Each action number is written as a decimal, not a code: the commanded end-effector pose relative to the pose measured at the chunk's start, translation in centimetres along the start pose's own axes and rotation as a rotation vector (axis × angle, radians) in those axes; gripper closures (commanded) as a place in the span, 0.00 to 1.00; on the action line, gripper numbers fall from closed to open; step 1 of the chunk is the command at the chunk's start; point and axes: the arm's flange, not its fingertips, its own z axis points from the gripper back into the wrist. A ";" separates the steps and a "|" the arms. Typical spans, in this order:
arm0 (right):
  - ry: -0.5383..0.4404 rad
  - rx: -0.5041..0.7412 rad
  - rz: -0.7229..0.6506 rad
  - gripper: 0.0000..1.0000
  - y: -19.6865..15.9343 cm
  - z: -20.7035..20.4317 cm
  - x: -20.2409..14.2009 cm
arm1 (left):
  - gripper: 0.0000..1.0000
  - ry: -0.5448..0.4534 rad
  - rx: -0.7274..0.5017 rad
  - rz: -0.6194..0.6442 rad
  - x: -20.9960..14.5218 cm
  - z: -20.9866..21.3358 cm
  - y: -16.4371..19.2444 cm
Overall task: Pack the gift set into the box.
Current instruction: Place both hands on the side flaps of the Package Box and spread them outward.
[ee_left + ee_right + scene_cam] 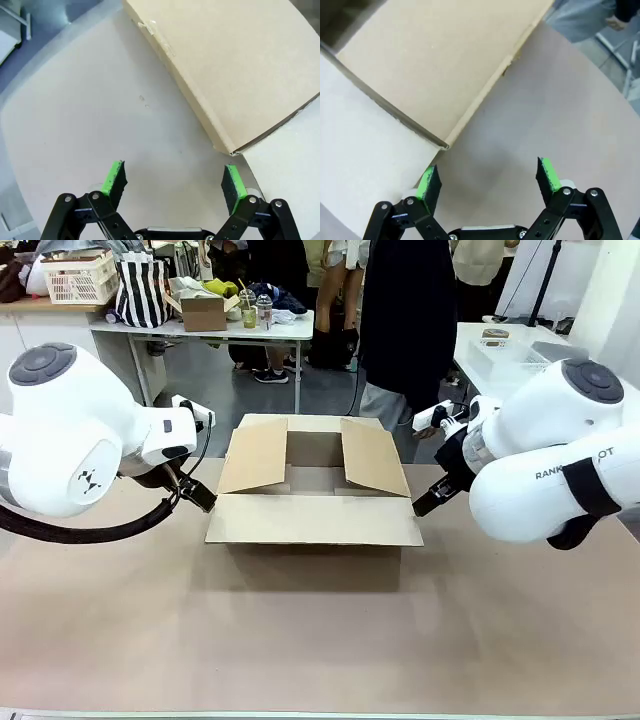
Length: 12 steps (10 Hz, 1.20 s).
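– Box (315,522) first: where does it sit?

– Mid-table (300,640), between the two arms, a large plain brown corrugated carton with its top open. Its near flap lies folded out flat toward the robot, and the left and right flaps stand up at a slant. A person in dark clothes (405,320) stands just behind it at the far side.

– And the left gripper (198,496)?

– Low, just beside the far-left corner of that flat flap. In the left wrist view, the gripper (175,180) has its green pads (114,177) spread wide, with only bare table (100,125) between them. The corner of the box (235,65) ends just above one pad. I cannot tell whether they touch.

– The right gripper (428,503)?

– It mirrors the left one, sitting low at the far-right corner of the same flap. From the right wrist camera, the gripper (487,177) is also spread wide and grips nothing. One pad (427,182) sits right at the edge of the box (435,65), while the other is over open table (545,100). Contact cannot be judged here either.

– Anything inside the carton?

– Its interior is in shadow in the front view; I cannot tell.
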 end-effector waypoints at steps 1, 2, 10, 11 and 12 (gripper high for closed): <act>0.000 0.000 0.000 0.00 0.0 0.0 0.0 | 0.00 0.000 0.000 0.000 0.0 0.0 0.0; 0.000 0.000 0.000 0.00 0.0 0.0 0.0 | 0.00 0.000 0.000 0.000 0.0 0.0 0.0; 0.000 0.000 0.000 0.00 0.0 0.0 0.0 | 0.00 0.000 0.000 0.000 0.0 0.0 0.0; 0.000 0.000 0.000 0.00 0.0 0.0 0.0 | 0.00 0.000 0.000 0.000 0.0 0.0 0.0; 0.189 0.055 -0.007 0.00 -0.7 3.4 -0.2 | 0.00 0.128 -0.049 -0.029 -0.5 2.6 0.0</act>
